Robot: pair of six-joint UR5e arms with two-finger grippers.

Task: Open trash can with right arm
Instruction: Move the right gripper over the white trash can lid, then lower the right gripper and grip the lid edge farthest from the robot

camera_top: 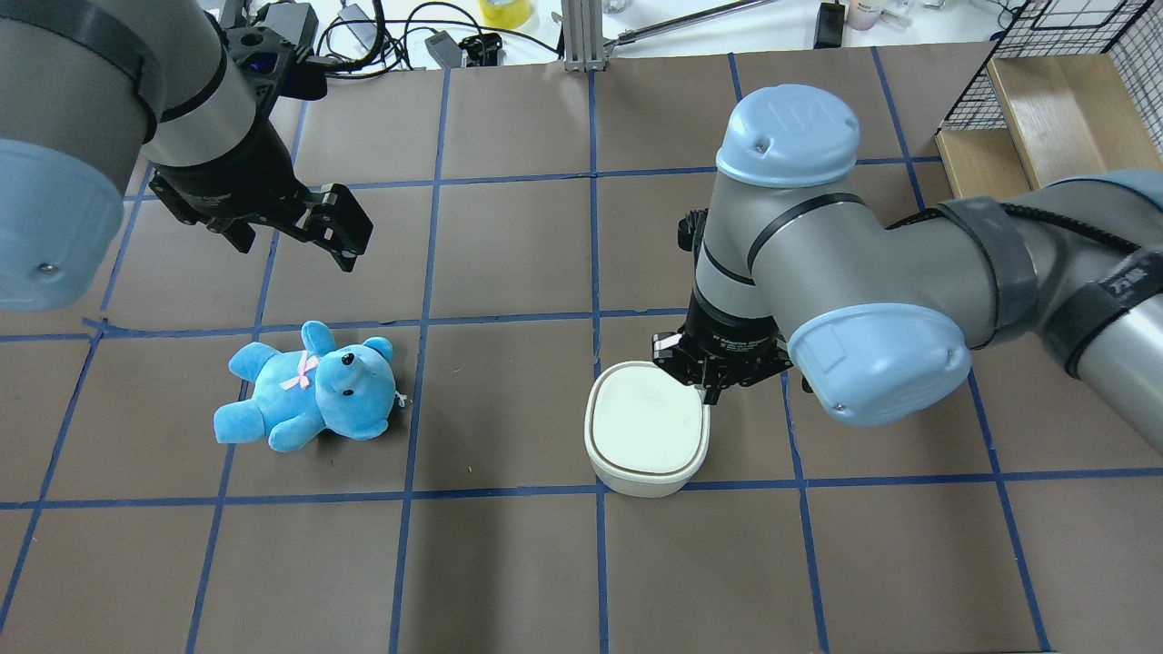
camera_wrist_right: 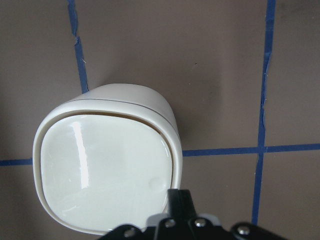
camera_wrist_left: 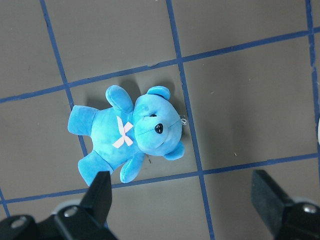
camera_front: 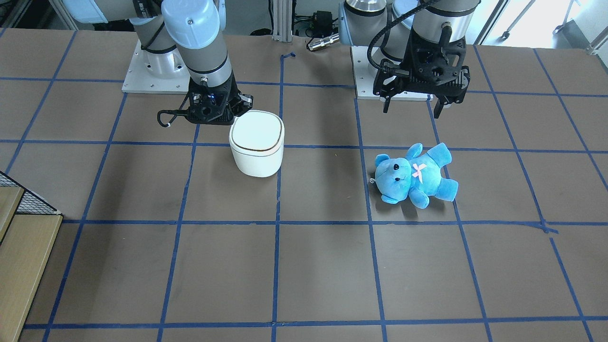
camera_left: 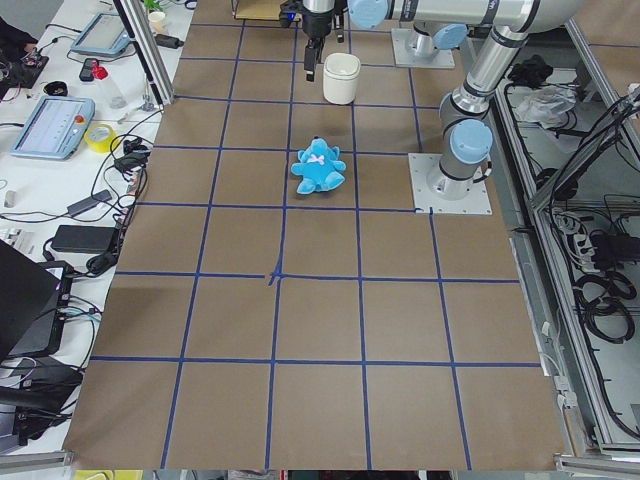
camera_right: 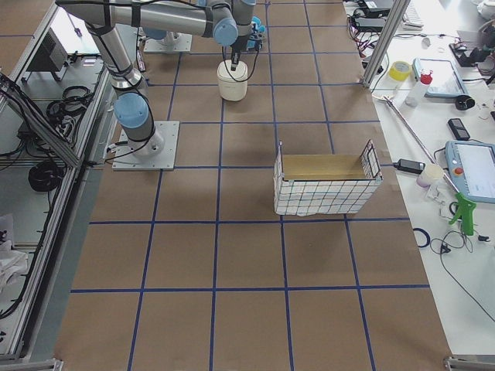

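The white trash can (camera_front: 256, 142) stands on the brown table with its flat lid shut; it also shows in the overhead view (camera_top: 647, 427) and the right wrist view (camera_wrist_right: 105, 170). My right gripper (camera_top: 710, 392) points down at the can's edge on the robot's side, and its fingers look shut together and empty. In the right wrist view the right gripper's tip (camera_wrist_right: 177, 199) sits at the lid's rim. I cannot tell whether it touches the lid. My left gripper (camera_top: 295, 238) is open and empty and hangs above the table, away from the can.
A blue teddy (camera_top: 309, 386) lies on its back below the left gripper, also in the left wrist view (camera_wrist_left: 127, 135). A wire basket with a wooden box (camera_right: 325, 182) stands on the table's right side. Blue tape lines grid the table.
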